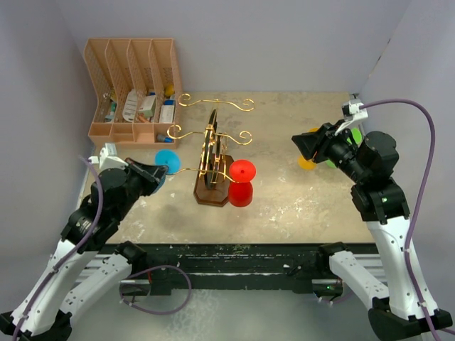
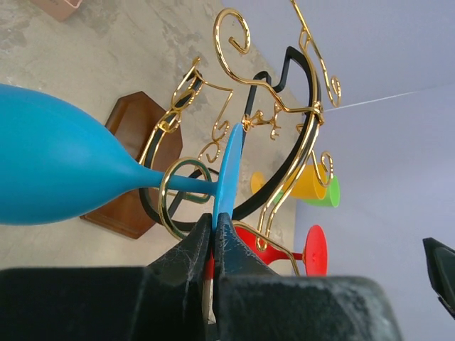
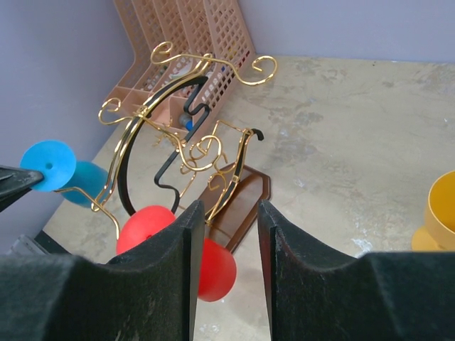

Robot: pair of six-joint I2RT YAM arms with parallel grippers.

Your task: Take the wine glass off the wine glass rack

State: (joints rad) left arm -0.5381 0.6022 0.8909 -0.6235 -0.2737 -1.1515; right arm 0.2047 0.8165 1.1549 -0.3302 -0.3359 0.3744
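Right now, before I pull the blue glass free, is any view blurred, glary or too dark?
Top external: even soft light, a faint shadow on the table, wine glass rack sharp. Left wrist: blue wine glass crisp, small glints on the rack, left gripper dark. Right wrist: sharp, though the right gripper hides part of the red glass.

Pale lilac walls (image 1: 234, 42) on 3 sides; mottled beige tabletop (image 1: 298, 199).

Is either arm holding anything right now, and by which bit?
The left gripper pinches the blue wine glass by the edge of its round foot. The right gripper is open and holds nothing.
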